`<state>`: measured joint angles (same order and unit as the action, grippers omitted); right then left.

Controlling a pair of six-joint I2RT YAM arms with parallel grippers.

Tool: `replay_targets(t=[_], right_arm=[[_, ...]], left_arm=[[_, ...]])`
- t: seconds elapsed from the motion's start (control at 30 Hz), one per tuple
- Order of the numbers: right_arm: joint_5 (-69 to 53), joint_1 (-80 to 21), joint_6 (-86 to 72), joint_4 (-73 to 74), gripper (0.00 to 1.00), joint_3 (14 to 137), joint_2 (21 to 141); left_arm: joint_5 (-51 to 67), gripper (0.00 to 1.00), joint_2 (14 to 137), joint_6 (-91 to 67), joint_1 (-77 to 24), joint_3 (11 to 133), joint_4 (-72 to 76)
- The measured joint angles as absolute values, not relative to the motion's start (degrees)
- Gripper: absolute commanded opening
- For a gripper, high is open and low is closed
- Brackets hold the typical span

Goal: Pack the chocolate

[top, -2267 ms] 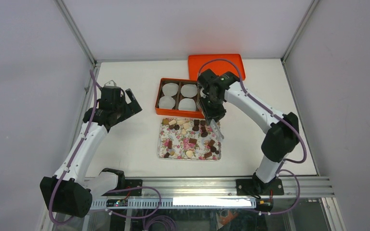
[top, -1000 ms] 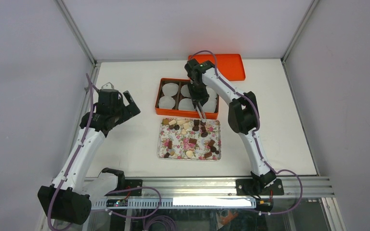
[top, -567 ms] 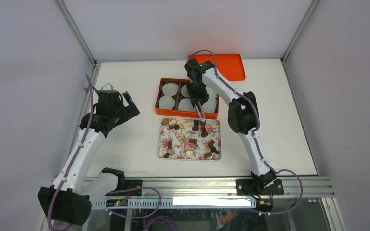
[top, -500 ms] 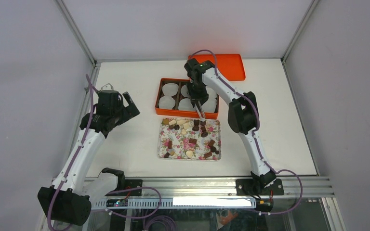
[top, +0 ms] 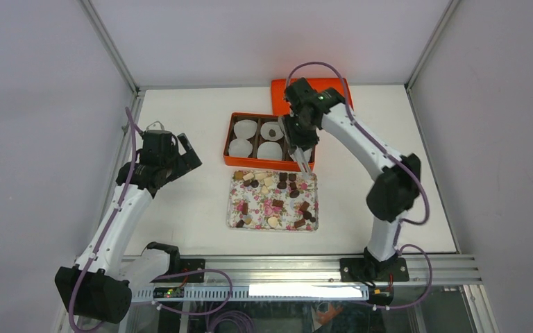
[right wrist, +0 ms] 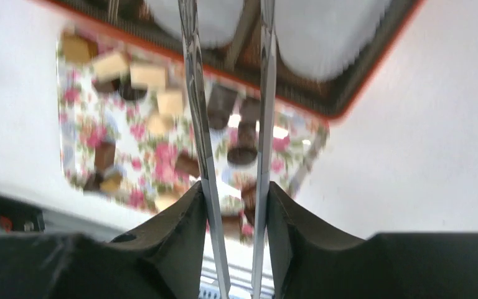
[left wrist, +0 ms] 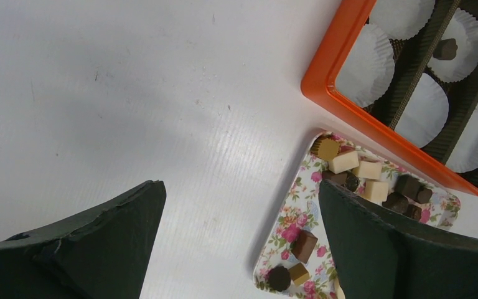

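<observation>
Several small chocolates (top: 277,202), dark, tan and cream, lie on a floral tray (top: 231,208). It also shows in the left wrist view (left wrist: 288,235) and the right wrist view (right wrist: 142,144). An orange box (top: 257,164) of white paper cups stands behind it. One dark chocolate (top: 272,130) sits in the back middle cup, also in the left wrist view (left wrist: 446,48). My right gripper (top: 301,147) is shut on metal tweezers (right wrist: 197,124) over the box's right end. Their blades are apart and empty. My left gripper (top: 180,143) hangs open and empty left of the box.
The orange lid (top: 340,100) lies behind the box at the back, partly under my right arm. Metal frame posts and grey walls close in the white table (top: 180,208) on the left, right and back. The arm bases stand at the near edge.
My right arm has swung its elbow out to the right and the tweezers have shifted right off the middle cups. A dark chocolate now shows in the back middle cup. The left arm is still.
</observation>
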<state>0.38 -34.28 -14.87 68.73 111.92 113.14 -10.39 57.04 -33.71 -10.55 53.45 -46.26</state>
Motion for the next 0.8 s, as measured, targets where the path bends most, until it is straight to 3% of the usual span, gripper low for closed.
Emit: replay_targets(t=[0.2,0.33,0.53,0.8], right_arm=[[-1.23,-36.67,-16.91,68.27,0.39,87.07,88.31],[-3.25,-38.72,-20.01,69.69,0.39,75.18,81.06],[-6.2,-41.85,-22.61,70.37,0.39,67.61,80.01],[-5.02,-42.85,-22.2,70.15,0.44,68.62,87.59]], left_arm=[[-10.55,0.99,58.48,-33.69,-10.55,53.45,-46.26],[-11.09,0.99,59.02,-33.67,-10.55,53.45,-46.26],[-11.9,0.99,60.05,-33.67,-10.52,53.45,-46.24],[-11.97,0.99,60.12,-33.63,-10.55,53.45,-46.24]])
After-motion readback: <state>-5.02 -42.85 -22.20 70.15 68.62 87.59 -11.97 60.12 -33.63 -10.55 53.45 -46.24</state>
